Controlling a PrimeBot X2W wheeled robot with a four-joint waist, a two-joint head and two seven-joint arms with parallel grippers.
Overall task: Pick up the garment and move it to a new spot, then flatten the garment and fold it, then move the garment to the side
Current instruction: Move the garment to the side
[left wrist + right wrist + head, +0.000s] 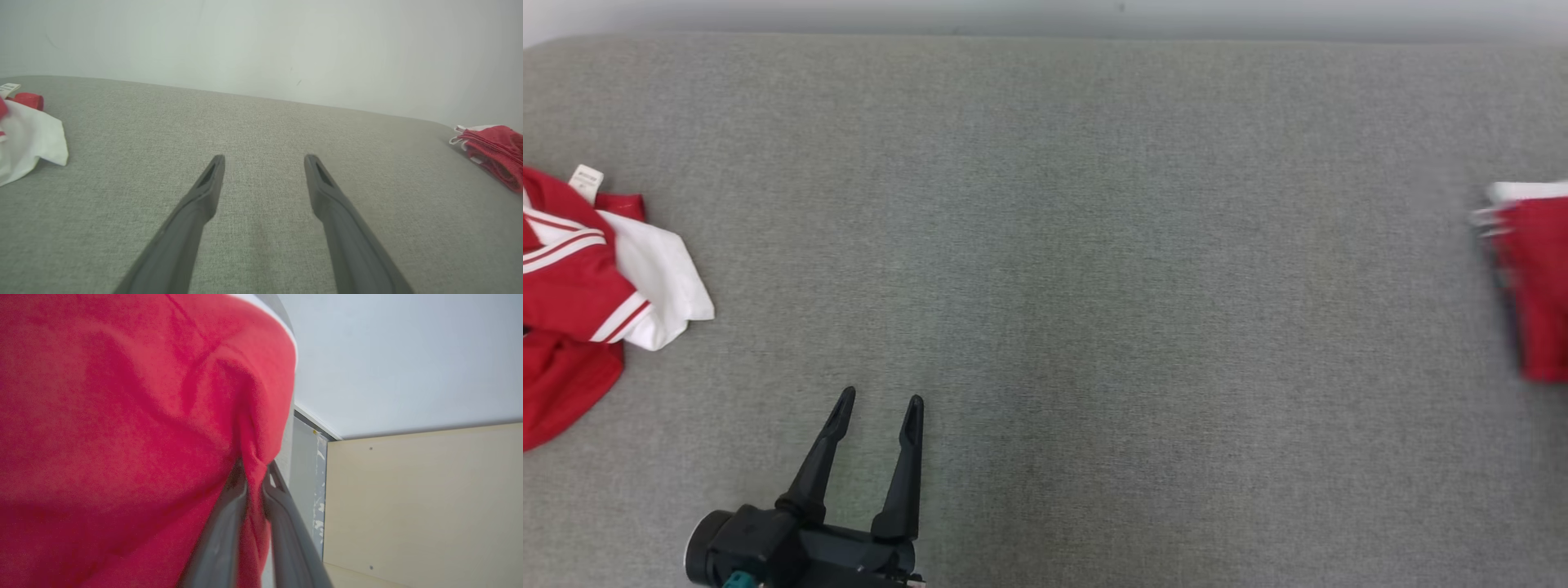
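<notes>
Head view looks down on a counter (1094,245) covered in grey cloth, with the left pincer (882,397) at the lower left of the frame, its two dark fingers spread wide and holding nothing, tips over bare grey cloth. At the far right edge, about mid-height, lies the garment (1539,286), a red folded bundle with white trim along its top; it is blurred there and cut off by the frame edge. At the far left edge sits a crumpled heap of clothing (580,278), red with white stripes and a white panel, a small white label (586,180) showing at its top. The two are well apart, with the open grey surface between them. In the left wrist view the spread fingers point toward a pale wall (286,41), the heap at the left edge and the garment at the right edge. In the right wrist view the right pincer (256,469) stands narrow, its fingers pinched on a fold of the red garment, which fills the left half of the frame; a beige panel (425,498) shows at the lower right.
</notes>
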